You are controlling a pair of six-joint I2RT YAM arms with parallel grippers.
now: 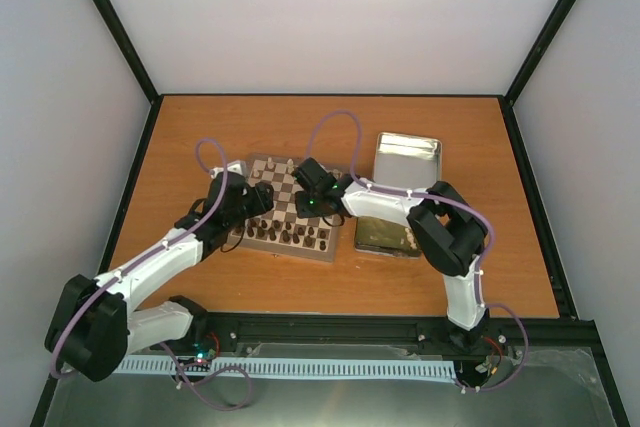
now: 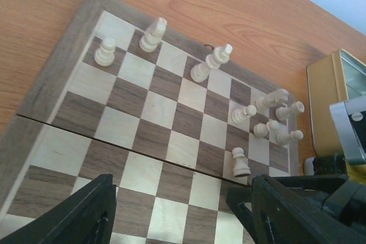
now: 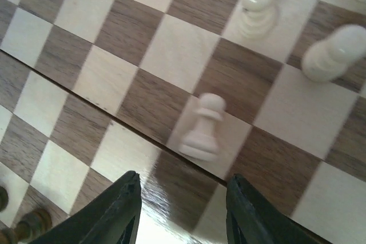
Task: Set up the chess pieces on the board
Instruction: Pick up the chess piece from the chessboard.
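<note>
Subject: one cream pawn, lying on its side on what appears to be a cream square of the board, close beside the fold seam. It looks slightly blurred, so I cannot confirm it is fully settled.

The right gripper hangs directly over the near side of that pawn. Its jaws are parted with nothing between them, and the pawn lies free just beyond the fingertips.

The left gripper hovers low over the opposite half of the board, jaws spread wide and empty.

The other chess pieces are crowded into one corner, with three more spaced along the same edge. From this angle I cannot tell whether all of them stand upright. The dark pieces fill the rows nearest the arms.

The gold tin lies just beside the board, and the silver lid behind it.

Hazards noted:
- The right fingers are close to the pawn. A sideways or forward drift while lifting would, in my judgement, clip its head and roll it.
- The pieces are light and narrow-based. One falling into the crowded corner could take its neighbours down.
- Both arms work over the same small board, and a reach by either risks wrist-to-wrist contact.
- The left arm passes above the dark rows, so a low sweep would scatter them.
</note>
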